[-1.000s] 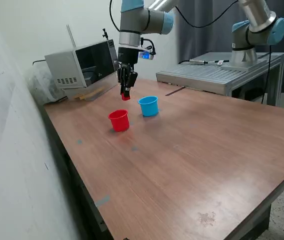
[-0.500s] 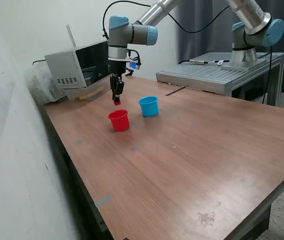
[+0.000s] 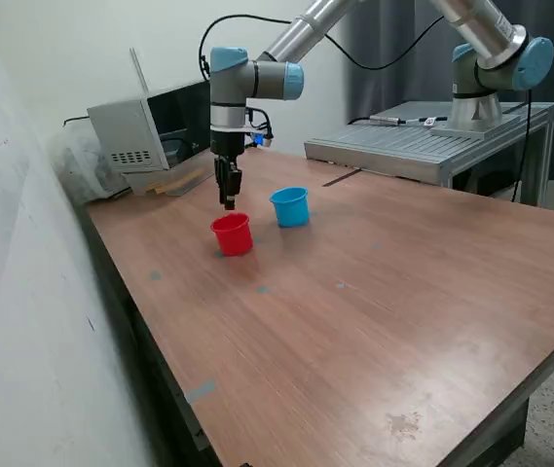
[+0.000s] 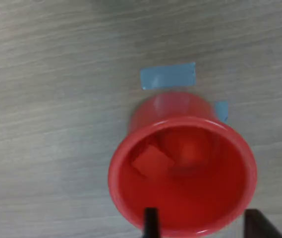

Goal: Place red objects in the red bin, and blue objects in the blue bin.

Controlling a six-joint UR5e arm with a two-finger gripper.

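The gripper (image 3: 228, 202) hangs straight down just above the red cup (image 3: 232, 234), which stands upright on the wooden worktop (image 3: 374, 292). In the wrist view the two dark fingertips (image 4: 151, 223) stand apart over the near rim of the red cup (image 4: 182, 173), with nothing between them, so the jaws are spread and empty. Looking down into the cup, red cubes (image 4: 152, 161) lie on its bottom: one sits tilted, showing a lighter top face, and a second red block seems to lie just beside it, though red against red makes its edges hard to tell.

The light blue cup (image 3: 289, 206) stands upright near the red cup, on the side toward the exterior view's right, apart from it. Its inside cannot be seen, and no dark blue cubes show in either view.

Two pieces of blue tape (image 4: 168, 76) are stuck flat on the worktop right against the base of the red cup. Beyond the red cup, at the far edge of the worktop, sits a grey microwave (image 3: 155, 125).
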